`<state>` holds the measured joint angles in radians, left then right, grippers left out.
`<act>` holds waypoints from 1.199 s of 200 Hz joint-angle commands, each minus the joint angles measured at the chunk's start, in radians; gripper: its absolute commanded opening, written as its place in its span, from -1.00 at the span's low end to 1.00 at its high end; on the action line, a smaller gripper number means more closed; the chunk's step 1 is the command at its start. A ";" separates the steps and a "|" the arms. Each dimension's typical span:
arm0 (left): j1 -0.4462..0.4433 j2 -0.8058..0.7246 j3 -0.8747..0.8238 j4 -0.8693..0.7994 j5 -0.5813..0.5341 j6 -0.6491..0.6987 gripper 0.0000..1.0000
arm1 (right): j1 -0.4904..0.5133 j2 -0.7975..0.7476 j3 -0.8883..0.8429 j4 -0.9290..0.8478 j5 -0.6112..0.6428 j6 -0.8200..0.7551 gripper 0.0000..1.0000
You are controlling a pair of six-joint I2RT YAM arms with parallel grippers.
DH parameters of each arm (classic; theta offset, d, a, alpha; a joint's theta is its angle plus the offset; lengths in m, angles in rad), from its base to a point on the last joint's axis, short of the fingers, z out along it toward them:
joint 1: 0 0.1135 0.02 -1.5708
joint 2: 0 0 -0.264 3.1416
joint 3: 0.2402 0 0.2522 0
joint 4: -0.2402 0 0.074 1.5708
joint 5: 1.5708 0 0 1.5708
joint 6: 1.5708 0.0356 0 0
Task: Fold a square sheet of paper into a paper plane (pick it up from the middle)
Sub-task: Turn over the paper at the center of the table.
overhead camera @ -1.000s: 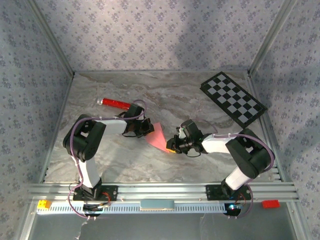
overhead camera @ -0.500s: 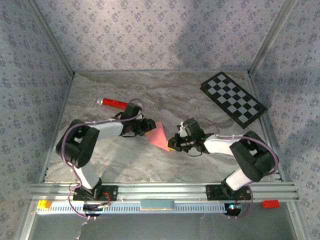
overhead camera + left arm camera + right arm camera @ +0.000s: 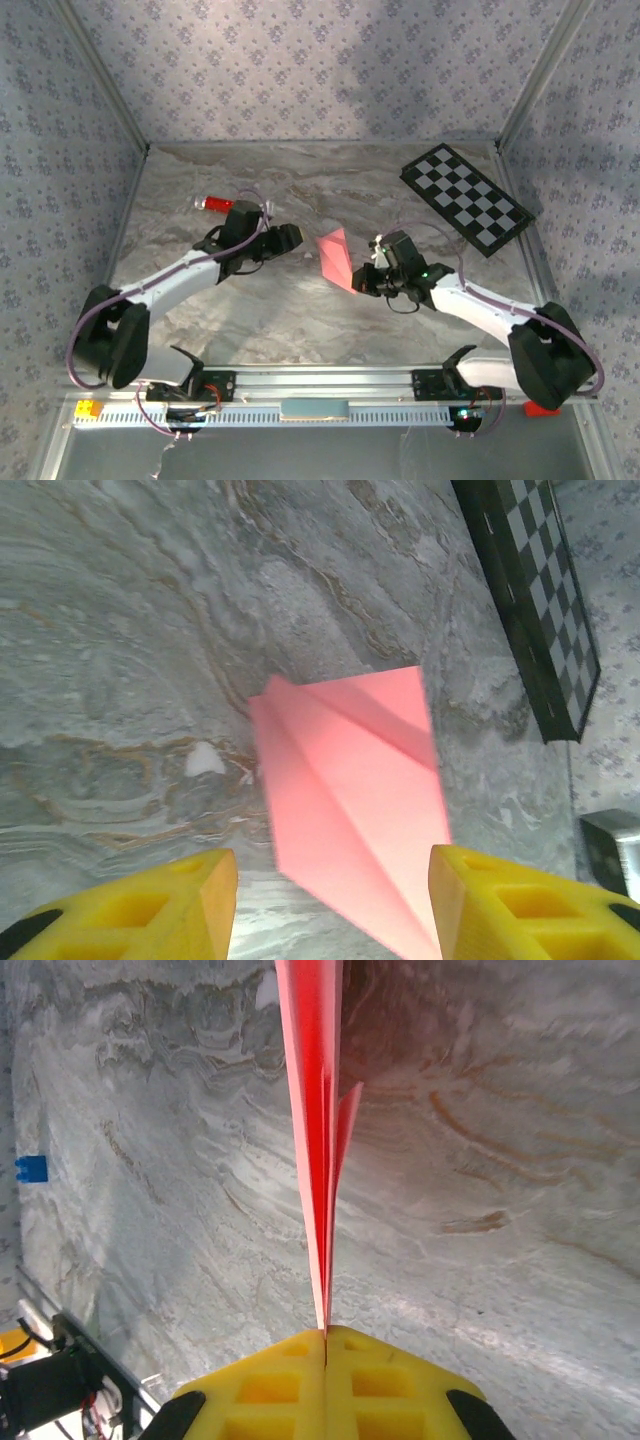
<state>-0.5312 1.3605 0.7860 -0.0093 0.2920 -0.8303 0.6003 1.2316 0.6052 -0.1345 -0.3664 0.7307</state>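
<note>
The pink sheet of paper [image 3: 336, 258] is folded into a slim pointed shape with a centre crease. It is held up off the marble table, edge-on in the right wrist view [image 3: 318, 1110]. My right gripper [image 3: 365, 280] is shut on its near end, yellow pads [image 3: 290, 1380] pressed together around the layers [image 3: 326, 1345]. My left gripper [image 3: 290, 235] stands open just left of the paper, apart from it. Its yellow fingertips [image 3: 150, 910] frame the paper's broad side [image 3: 350, 800], with nothing between them [image 3: 335, 920].
A red cylinder [image 3: 212, 203] lies at the back left behind the left arm. The black-and-white checkerboard [image 3: 465, 197] sits at the back right, also at the upper right of the left wrist view [image 3: 540, 590]. Papered walls enclose the table.
The left gripper has opened, let go of the paper and risen. The right gripper has closed fully on the paper and carried it up and slightly right.
</note>
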 commanded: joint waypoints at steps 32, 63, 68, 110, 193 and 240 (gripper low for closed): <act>-0.004 -0.106 -0.072 -0.008 -0.100 0.007 0.05 | 0.014 -0.100 0.092 -0.223 0.221 -0.157 -0.98; -0.003 -0.157 -0.089 -0.026 -0.170 0.001 0.09 | 0.046 -0.121 0.128 -0.291 0.348 -0.199 -0.98; -0.004 -0.166 -0.090 -0.031 -0.181 0.002 0.10 | 0.051 -0.124 0.133 -0.297 0.365 -0.203 -0.98; -0.002 -0.223 -0.105 -0.043 -0.236 0.005 0.20 | 0.103 -0.130 0.168 -0.358 0.500 -0.243 -0.98; 0.004 -0.261 -0.131 -0.063 -0.262 -0.022 0.32 | 0.205 -0.122 0.218 -0.481 0.762 -0.289 -0.99; 0.012 -0.268 -0.139 -0.064 -0.257 -0.027 0.37 | 0.250 -0.123 0.236 -0.554 0.939 -0.269 -0.99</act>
<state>-0.5293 1.1160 0.6468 -0.0612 0.0463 -0.8505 0.8288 1.1172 0.8051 -0.6052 0.4149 0.4545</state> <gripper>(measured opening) 0.678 0.052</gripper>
